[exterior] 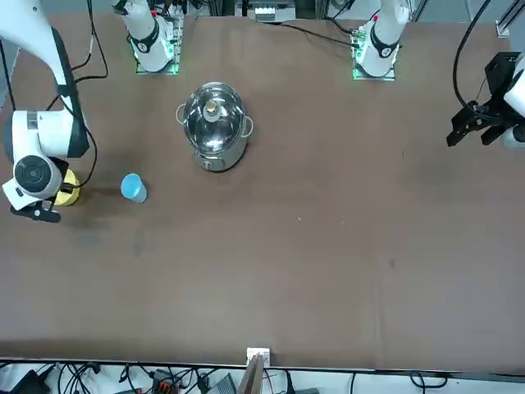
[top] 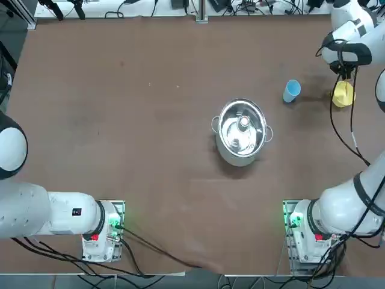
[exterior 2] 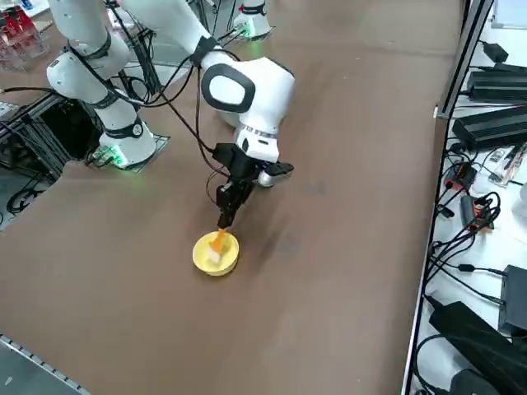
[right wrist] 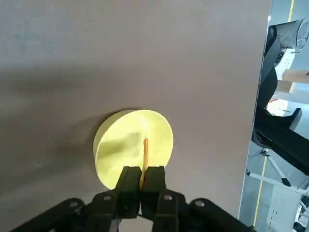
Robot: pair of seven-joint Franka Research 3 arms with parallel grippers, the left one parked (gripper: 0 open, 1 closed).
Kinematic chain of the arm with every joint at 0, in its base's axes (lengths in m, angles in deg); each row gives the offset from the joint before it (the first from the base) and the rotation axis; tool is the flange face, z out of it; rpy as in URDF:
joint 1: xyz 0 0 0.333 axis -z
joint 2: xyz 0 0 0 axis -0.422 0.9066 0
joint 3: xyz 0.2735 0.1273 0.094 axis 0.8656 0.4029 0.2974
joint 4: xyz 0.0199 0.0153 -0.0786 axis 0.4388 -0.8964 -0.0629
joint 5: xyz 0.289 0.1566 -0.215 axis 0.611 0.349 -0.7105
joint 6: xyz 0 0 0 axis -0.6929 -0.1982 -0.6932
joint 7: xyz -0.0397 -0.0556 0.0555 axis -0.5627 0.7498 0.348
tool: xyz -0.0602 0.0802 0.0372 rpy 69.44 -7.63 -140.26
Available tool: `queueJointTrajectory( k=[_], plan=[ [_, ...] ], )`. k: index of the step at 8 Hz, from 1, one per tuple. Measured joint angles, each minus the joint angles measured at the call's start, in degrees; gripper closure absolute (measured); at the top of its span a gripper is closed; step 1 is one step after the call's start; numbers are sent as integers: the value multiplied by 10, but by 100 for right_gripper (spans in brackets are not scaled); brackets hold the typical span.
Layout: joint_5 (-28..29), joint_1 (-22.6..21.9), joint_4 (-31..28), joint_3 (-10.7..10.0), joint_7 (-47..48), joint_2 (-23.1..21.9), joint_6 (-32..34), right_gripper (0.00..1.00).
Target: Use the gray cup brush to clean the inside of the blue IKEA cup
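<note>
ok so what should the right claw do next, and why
Probably open and let go of the brush in the yellow cup: the right claw is shut on its handle and its white head sits over or in that cup, while the blue cup, the one to be cleaned, stands apart, on the pot's side of the yellow one.

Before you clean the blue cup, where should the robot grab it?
Probably by the wall of the light-blue cup, one finger each side, coming from above: it's small, round and has no handle. The right gripper is shut on the brush over the yellow cup.
</note>
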Motion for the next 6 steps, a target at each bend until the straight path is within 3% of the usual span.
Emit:
queueJointTrajectory(
  k=[6],
  plan=[
    [0, 9, -12, 0, 18, 12, -7, 96]
  ],
)
